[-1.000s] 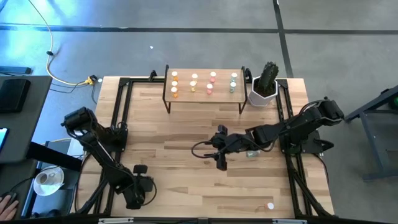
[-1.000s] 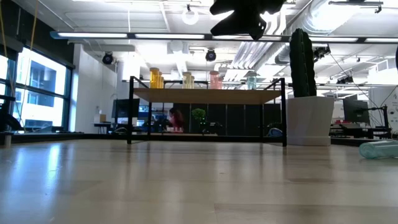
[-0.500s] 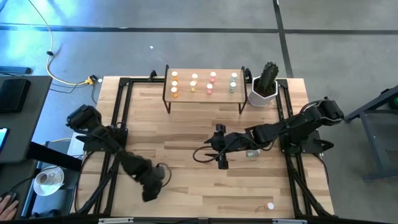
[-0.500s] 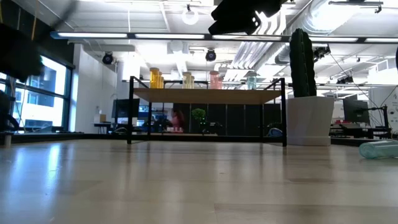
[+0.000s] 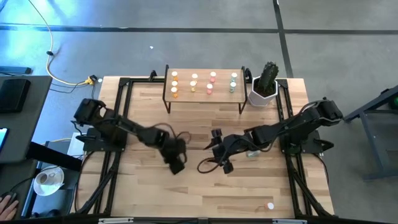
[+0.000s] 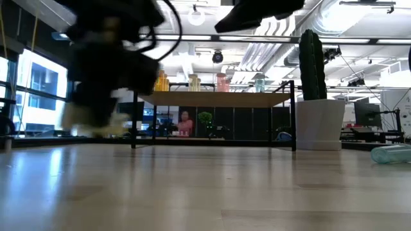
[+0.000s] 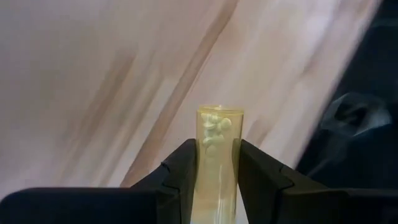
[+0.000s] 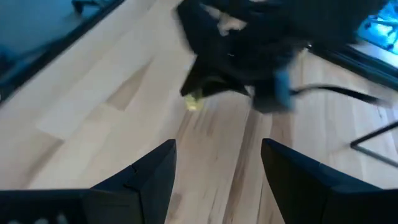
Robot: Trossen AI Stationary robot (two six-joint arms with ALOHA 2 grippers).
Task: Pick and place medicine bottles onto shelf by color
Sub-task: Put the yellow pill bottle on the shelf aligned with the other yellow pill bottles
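Observation:
My left gripper (image 5: 177,166) hangs over the table's middle, shut on a small yellow medicine bottle (image 7: 217,143). The right wrist view also shows that bottle (image 8: 194,102), poking out of the blurred left gripper. My right gripper (image 5: 224,164) stands open just right of it, above the table, with nothing between its fingers (image 8: 155,174). The shelf (image 5: 204,98) stands at the far edge. Several bottles stand on it in columns: orange (image 5: 175,84), yellow (image 5: 194,82), pink (image 5: 211,81) and green (image 5: 233,82). My left gripper pinches the yellow bottle's side walls (image 7: 217,177) between its two fingers (image 7: 183,171). The bottle lies along the fingers, and its pill-filled end (image 7: 217,121) sticks out past the fingertips. The fingers slant down from the table's left. The bottle is clear of the tabletop.
A white pot with a cactus (image 5: 264,86) stands right of the shelf. A green bottle (image 6: 392,153) lies on its side on the table under my right arm. Another small bottle (image 5: 270,205) stands near the front right corner. Black frame rails run along both table sides.
My left gripper has swung from the near left corner toward the table's middle, away from the near edge, and has rolled on the way. My right gripper has stayed in place, still open, but has rolled about its own line.

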